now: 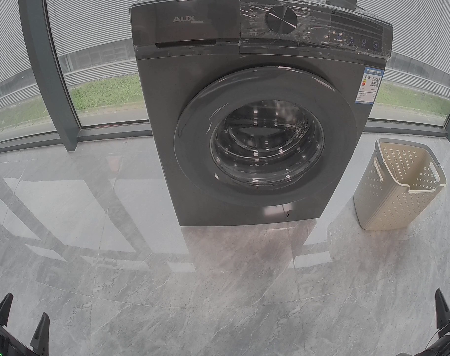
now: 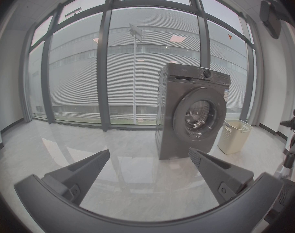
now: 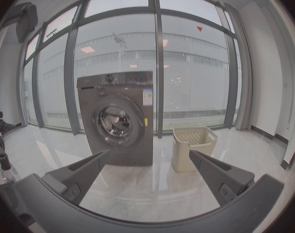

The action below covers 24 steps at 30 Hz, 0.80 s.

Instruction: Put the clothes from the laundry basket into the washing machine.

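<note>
Basket (image 3: pixel 192 146) probably nearer the right tool (image 3: pixel 147 156)

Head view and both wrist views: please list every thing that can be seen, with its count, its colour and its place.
washing machine: one, dark grey, on the floor before the windows, round door shut
label: one, white and blue, upper front corner of the machine on the robot's right
laundry basket: one, cream, perforated, on the floor close beside the machine on the robot's right; its inside bottom is hidden
windows: several tall panes in dark grey frames, behind the machine
floor: one, glossy grey marble tiles
left gripper: one, black, low on the robot's left, open, holding nothing
right gripper: one, black, low on the robot's right, open, holding nothing
</note>
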Tool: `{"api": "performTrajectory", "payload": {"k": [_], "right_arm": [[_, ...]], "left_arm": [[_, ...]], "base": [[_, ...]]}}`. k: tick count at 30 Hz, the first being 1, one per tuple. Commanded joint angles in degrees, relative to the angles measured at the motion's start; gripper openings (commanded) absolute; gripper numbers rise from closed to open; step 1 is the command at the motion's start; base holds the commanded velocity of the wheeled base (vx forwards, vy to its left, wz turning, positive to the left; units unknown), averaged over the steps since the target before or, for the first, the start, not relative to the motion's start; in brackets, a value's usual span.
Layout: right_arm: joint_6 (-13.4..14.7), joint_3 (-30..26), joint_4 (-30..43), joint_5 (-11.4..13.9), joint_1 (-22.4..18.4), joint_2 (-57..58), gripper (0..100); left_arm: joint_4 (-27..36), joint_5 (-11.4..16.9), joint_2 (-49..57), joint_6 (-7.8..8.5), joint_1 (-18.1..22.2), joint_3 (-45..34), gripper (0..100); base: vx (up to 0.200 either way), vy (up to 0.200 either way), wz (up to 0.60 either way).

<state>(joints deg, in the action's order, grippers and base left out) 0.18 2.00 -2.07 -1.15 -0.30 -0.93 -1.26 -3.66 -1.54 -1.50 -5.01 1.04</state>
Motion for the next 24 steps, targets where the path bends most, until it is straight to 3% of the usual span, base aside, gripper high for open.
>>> {"api": "performTrajectory", "payload": {"k": [1,4,5,6,7,8,11,12,16,19,24], "right_arm": [[-0.7,19.2,-2.5,1.6,1.0,-3.8,100],[0.1,20.9,1.8,4.9,3.6,-7.5,100],[4.5,20.3,6.6,7.5,7.7,-9.4,100],[7.6,19.6,8.9,8.3,10.1,-10.5,100],[8.3,19.3,9.2,8.4,11.0,-10.9,100],[12.6,18.6,10.7,9.2,15.3,-14.4,100],[13.0,18.0,9.1,10.0,18.6,-21.0,100],[13.1,18.2,7.3,10.2,19.6,-24.3,0],[12.5,17.7,0.8,11.0,20.1,-32.6,0],[11.9,18.2,-4.3,14.4,20.2,-41.7,0],[11.9,19.1,-16.3,16.2,19.1,-53.9,0]], "left_arm": [[1.9,3.5,1.5,1.50,-1.1,-0.9,100],[1.3,3.8,1.5,2.47,-1.1,-1.0,100],[1.3,3.7,1.5,2.20,-1.1,-1.0,100],[1.3,3.7,1.5,2.11,-1.1,-0.9,100],[1.3,3.8,1.5,2.11,-1.1,-0.9,100],[1.3,3.8,1.5,2.20,-1.1,-0.9,100],[1.3,3.8,1.5,2.73,-1.1,-1.0,100],[1.3,3.7,1.5,2.73,-1.1,-1.0,100],[1.3,3.5,1.5,2.11,-1.1,-1.0,100],[1.3,3.3,1.5,2.29,-1.1,-1.0,100],[1.3,3.3,1.5,2.11,-1.1,-1.0,100]], "base": [[0.000,0.000,0.00],[0.000,0.000,0.00],[0.000,0.000,0.00],[0.000,0.000,0.00],[0.000,0.000,0.00],[0.000,0.000,0.00],[0.000,0.000,0.00],[0.000,0.000,0.00],[0.000,-0.050,0.00],[0.000,-0.200,0.00],[0.000,-0.200,0.00]]}}
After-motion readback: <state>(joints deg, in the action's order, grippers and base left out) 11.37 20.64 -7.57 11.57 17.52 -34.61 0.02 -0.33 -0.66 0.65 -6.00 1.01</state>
